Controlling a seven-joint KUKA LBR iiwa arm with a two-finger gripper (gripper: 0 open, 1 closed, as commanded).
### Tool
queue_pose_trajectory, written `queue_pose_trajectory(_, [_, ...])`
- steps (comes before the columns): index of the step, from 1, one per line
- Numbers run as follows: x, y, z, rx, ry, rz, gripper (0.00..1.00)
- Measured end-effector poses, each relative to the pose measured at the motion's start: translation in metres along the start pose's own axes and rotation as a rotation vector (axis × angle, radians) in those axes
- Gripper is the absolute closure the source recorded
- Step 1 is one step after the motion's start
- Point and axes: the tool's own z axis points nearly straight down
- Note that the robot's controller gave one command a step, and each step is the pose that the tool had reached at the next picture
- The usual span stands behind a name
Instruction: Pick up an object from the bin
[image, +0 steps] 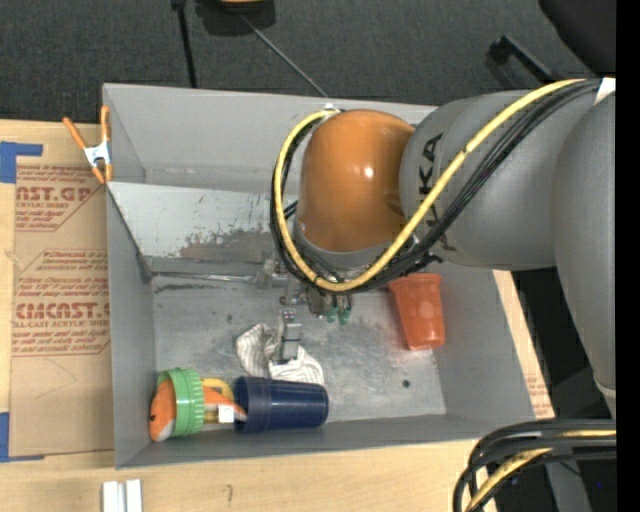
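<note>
Crumpled white cloth (256, 348) lies on the bin (190, 300) floor, near the middle and toward the front wall, its lower edge touching or just beside a dark blue cup (285, 404) that lies on its side. The gripper (289, 347) is right over the cloth's middle, at or very near its surface. Whether it is wide or narrow I cannot tell, since the orange wrist cover (350, 180) and the cables hide much of it.

The cloth looks light, soft and limp, so it should bunch up, not slip. A raised fold near its centre seems the best place to pinch.

Left of the blue cup is a green-capped orange piece (178, 403). An orange cup (419, 311) lies well apart to the right.
</note>
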Motion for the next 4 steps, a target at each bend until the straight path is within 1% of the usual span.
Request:
queue_pose_trajectory(1, [-0.002,-0.001,-0.005,-0.001,-0.008,0.001,0.00])
queue_pose_trajectory(2, [0.023,-0.021,0.040,-0.003,-0.014,0.002,0.00])
queue_pose_trajectory(3, [0.019,-0.056,0.097,-0.001,-0.012,-0.076,0.00])
queue_pose_trajectory(4, [0.019,-0.054,0.115,0.000,-0.044,-0.099,1.00])
